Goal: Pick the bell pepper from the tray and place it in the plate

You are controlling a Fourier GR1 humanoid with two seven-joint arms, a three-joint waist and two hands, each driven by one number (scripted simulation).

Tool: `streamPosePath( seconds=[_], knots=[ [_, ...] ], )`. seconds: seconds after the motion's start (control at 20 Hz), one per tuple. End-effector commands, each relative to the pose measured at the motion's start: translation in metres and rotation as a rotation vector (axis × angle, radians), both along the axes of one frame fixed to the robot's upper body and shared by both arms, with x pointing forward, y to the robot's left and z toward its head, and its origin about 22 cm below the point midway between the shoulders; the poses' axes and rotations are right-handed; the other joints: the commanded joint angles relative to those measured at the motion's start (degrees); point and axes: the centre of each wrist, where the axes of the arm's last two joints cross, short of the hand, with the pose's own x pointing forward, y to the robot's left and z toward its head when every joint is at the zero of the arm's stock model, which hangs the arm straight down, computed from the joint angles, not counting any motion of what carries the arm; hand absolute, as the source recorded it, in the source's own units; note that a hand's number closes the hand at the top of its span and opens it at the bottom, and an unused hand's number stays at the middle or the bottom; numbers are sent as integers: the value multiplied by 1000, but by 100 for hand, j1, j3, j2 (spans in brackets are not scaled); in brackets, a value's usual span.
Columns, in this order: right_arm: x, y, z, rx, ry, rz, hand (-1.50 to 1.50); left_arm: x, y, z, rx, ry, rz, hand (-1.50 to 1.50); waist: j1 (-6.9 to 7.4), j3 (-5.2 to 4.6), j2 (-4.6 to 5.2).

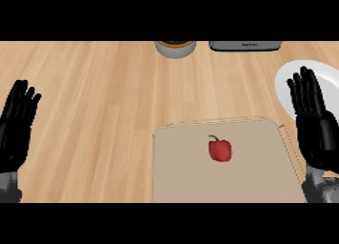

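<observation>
A red bell pepper with a small stem lies near the middle of a tan tray on the wooden counter. A white plate sits at the right edge, partly hidden behind my right hand. That hand stands open with straight fingers pointing up, just right of the tray and apart from the pepper. My left hand rests open at the left edge, fingers up, far from the tray.
A grey pot with a plant and a dark grey device stand at the counter's far edge. Bare wooden counter spreads between my left hand and the tray.
</observation>
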Motion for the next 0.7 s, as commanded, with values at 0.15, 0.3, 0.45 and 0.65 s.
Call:
streamPosePath(
  seconds=[0.15, 0.3, 0.45, 0.65],
  knots=[
    [29, -29, 54, -46, -95, 71, 150, -14, -33, -59, -54, 335, -63, 0, 6, -50, 78],
    [18, -91, 61, -651, -33, -100, 150, -26, -39, -74, -93, 410, -85, 0, -238, -232, 208],
    [31, -69, 4, -222, -54, -373, -150, -23, -74, -82, -146, 507, -163, 0, 41, -39, 97],
    [-9, -64, -30, -129, -156, -296, -150, -30, -75, -95, -134, 532, -156, 0, 0, -44, 43]
  ],
)
